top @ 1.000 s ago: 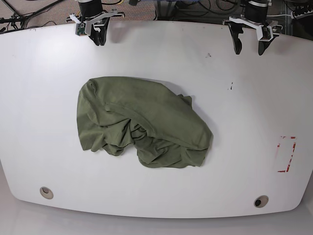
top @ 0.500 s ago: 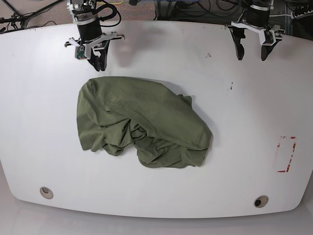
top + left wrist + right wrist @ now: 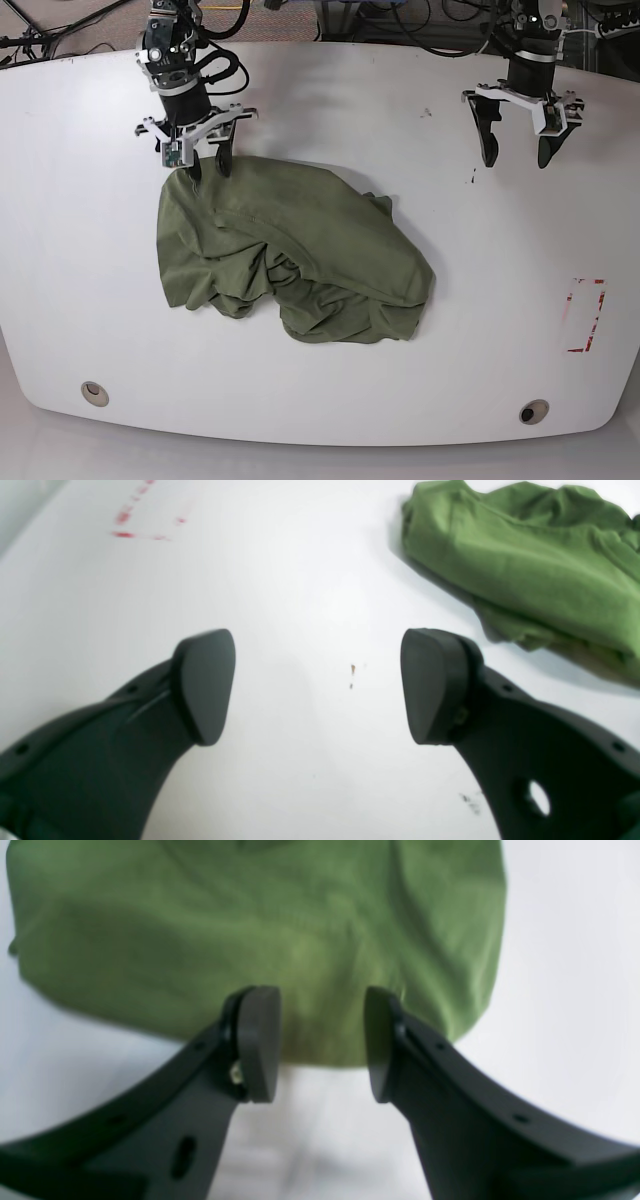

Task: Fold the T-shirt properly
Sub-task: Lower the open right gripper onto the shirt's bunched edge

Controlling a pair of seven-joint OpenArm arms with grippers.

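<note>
The olive-green T-shirt (image 3: 290, 250) lies crumpled in a heap in the middle of the white table (image 3: 80, 250). My right gripper (image 3: 208, 167) is at the heap's far left edge, open, its fingers straddling the cloth's rim. In the right wrist view the T-shirt (image 3: 250, 925) fills the top, and the right gripper (image 3: 320, 1045) has green cloth showing between its dark pads (image 3: 260, 1040). My left gripper (image 3: 517, 158) hangs open over bare table at the far right. In the left wrist view the left gripper (image 3: 317, 687) holds nothing and the T-shirt (image 3: 525, 565) lies at upper right.
A red tape outline (image 3: 586, 315) marks the table near its right edge. Round holes sit near the front left (image 3: 95, 392) and front right (image 3: 533, 411) corners. Small dark specks (image 3: 473, 177) dot the table by the left gripper. Cables lie behind the table.
Both arms came forward from the table's far edge. The right gripper travelled down to the T-shirt's far left edge. The left gripper moved a shorter way over bare table.
</note>
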